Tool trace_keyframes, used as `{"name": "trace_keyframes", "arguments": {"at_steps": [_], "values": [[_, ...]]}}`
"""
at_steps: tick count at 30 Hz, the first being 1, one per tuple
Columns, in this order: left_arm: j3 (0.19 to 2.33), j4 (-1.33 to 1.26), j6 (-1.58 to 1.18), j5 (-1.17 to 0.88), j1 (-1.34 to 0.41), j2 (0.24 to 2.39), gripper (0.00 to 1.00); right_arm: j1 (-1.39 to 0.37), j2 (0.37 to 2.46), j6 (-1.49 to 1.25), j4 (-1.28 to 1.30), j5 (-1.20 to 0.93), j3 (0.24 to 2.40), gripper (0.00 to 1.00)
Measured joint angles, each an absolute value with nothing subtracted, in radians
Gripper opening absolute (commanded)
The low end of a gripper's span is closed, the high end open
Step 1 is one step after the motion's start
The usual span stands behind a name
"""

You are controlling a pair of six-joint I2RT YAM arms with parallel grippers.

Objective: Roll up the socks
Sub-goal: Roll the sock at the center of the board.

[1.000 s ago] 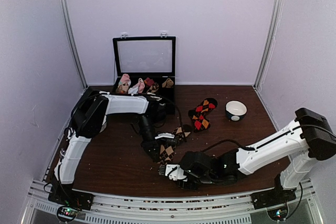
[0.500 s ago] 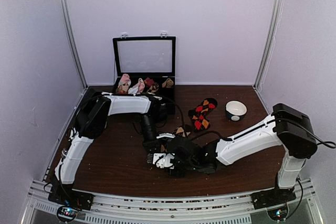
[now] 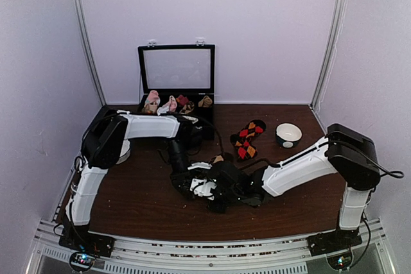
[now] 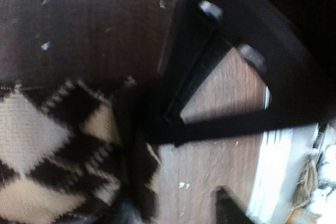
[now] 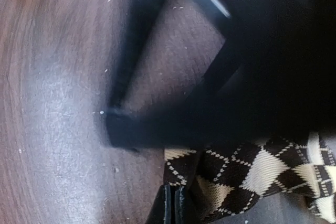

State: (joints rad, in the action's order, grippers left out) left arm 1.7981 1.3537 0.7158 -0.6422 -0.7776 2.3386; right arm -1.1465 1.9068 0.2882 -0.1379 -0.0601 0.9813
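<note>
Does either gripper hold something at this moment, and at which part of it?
The right gripper seems shut on the tan argyle sock, pinching its edge. The left gripper stands open beside it, holding nothing.

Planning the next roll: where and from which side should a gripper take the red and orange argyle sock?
The red and orange sock lies flat and diagonal. Probably pinch its narrower far end from above, jaws across its width; that end lies unobstructed.

A bowl [image 3: 288,135] and open case [image 3: 176,68] rest on the table [image 3: 141,203].
</note>
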Motion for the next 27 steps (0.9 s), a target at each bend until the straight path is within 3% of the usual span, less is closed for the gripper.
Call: {"name": "trace_keyframes", "arguments": {"at_steps": [1, 4, 9, 13, 27], "values": [[1.767, 1.329, 0.722, -0.626, -0.776, 2.307, 0.75, -1.133, 1.906, 0.268, -0.137, -0.090, 0.982, 0.00], [1.663, 1.251, 0.733, -0.577, -0.751, 2.208, 0.78, -1.100, 1.896, 0.208, -0.133, -0.165, 0.983, 0.00], [1.522, 1.154, 0.743, -0.546, -0.693, 2.032, 0.77, -1.050, 1.891, 0.068, -0.092, -0.290, 0.983, 0.00], [1.423, 1.091, 0.765, -0.543, -0.694, 1.913, 0.70, -0.998, 1.891, -0.068, -0.101, -0.406, 0.971, 0.00], [1.398, 0.974, 0.830, -0.504, -0.846, 1.897, 0.63, -0.933, 1.979, -0.330, 0.047, -0.691, 1.115, 0.00]]}}
